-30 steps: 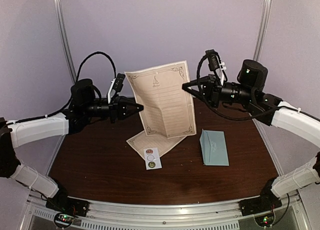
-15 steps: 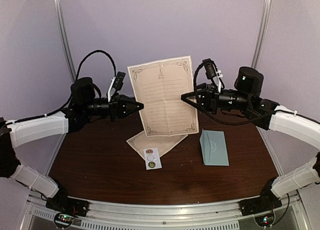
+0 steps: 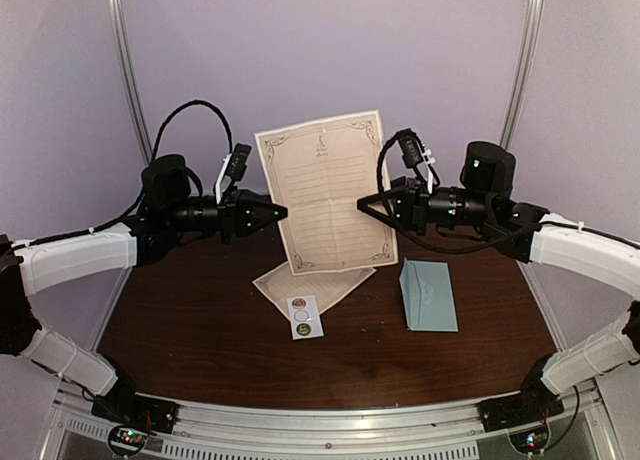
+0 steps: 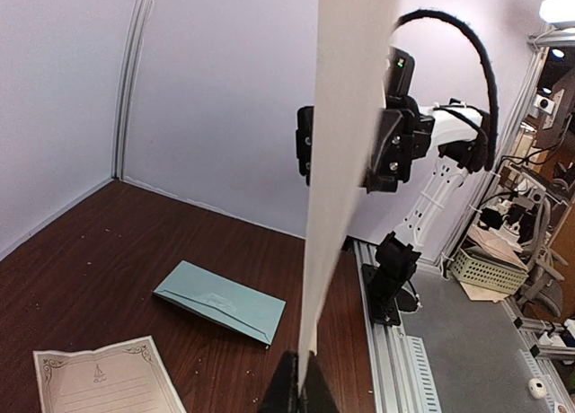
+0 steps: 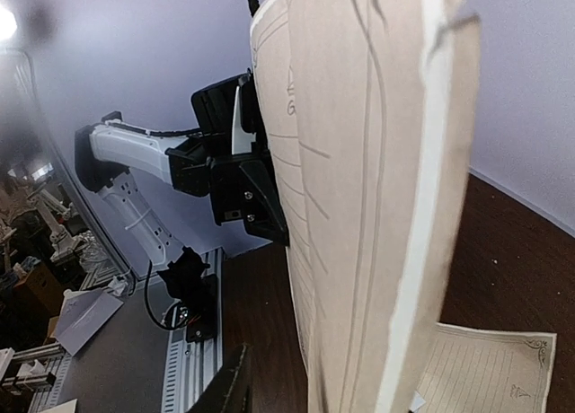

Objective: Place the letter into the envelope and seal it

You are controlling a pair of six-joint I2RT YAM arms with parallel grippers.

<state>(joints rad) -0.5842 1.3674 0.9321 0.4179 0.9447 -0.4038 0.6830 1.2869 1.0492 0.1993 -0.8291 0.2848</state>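
Note:
The letter [image 3: 328, 190], a cream sheet with an ornate border, stands upright above the table's back. My left gripper [image 3: 280, 213] is shut on its left edge; in the left wrist view the sheet [image 4: 346, 162] rises edge-on from the pinched jaws [image 4: 301, 388]. My right gripper [image 3: 362, 202] is open at the sheet's right edge. The right wrist view shows one of the fingers [image 5: 230, 384] standing apart from the paper [image 5: 377, 188], which hides the other finger. The teal envelope [image 3: 428, 295] lies flat on the table at the right, also seen in the left wrist view [image 4: 220, 301].
A second cream sheet [image 3: 310, 283] lies flat under the held letter. A small white sticker strip [image 3: 305, 316] sits in front of it. The dark wooden table [image 3: 200, 330] ends in a metal rail [image 3: 320, 420] at the near edge.
My right gripper opened, let go of the letter's right edge and slid down. The letter went from bowed to nearly flat in my left gripper, which stayed put.

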